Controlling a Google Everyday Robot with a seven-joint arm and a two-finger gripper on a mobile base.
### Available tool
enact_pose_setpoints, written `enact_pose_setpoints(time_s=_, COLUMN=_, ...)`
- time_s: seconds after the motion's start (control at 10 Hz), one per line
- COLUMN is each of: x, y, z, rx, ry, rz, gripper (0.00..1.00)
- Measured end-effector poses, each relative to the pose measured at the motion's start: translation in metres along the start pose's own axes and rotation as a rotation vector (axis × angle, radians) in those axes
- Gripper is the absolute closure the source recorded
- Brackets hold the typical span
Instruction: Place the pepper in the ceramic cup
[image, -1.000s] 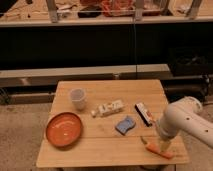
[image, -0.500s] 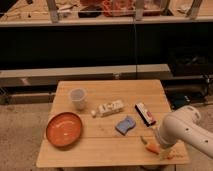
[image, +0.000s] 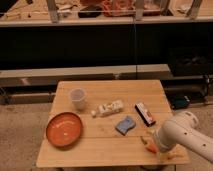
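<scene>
One arm (image: 184, 133) bends low, end effector (image: 156, 149) at the pepper (image: 148, 145), grip unclear.

Lab or workshop test bay, not a home. Small wooden table (image: 107, 145) stands alone on speckled floor (image: 20, 130). At 12 o'clock, a long workbench (image: 100, 21) with metal legs, cluttered top and dark bays beneath. Dark box (image: 179, 100) on the floor at 3 o'clock. Robot arm (image: 182, 135) with gripper (image: 150, 144) over the table's 5 o'clock corner.
</scene>
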Motion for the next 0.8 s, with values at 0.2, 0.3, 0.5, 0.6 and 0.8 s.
enact_pose_setpoints(time_s=0.2, x=0.000, y=0.007, z=0.016, rx=-0.017, ry=-0.019, rz=-0.006, gripper=0.20)
enact_pose_setpoints(time_s=0.3, x=-0.001, y=0.009, z=0.019, rx=-0.021, ry=-0.023, rz=-0.009, gripper=0.20)
enact_pose_setpoints(time_s=0.5, x=-0.003, y=0.009, z=0.022, rx=-0.024, ry=-0.029, rz=-0.010, gripper=0.20)
enact_pose_setpoints(time_s=0.6, x=-0.003, y=0.010, z=0.026, rx=-0.033, ry=-0.036, rz=-0.011, gripper=0.20)
enact_pose_setpoints(time_s=0.8, x=-0.003, y=0.013, z=0.034, rx=-0.045, ry=-0.041, rz=-0.013, gripper=0.20)
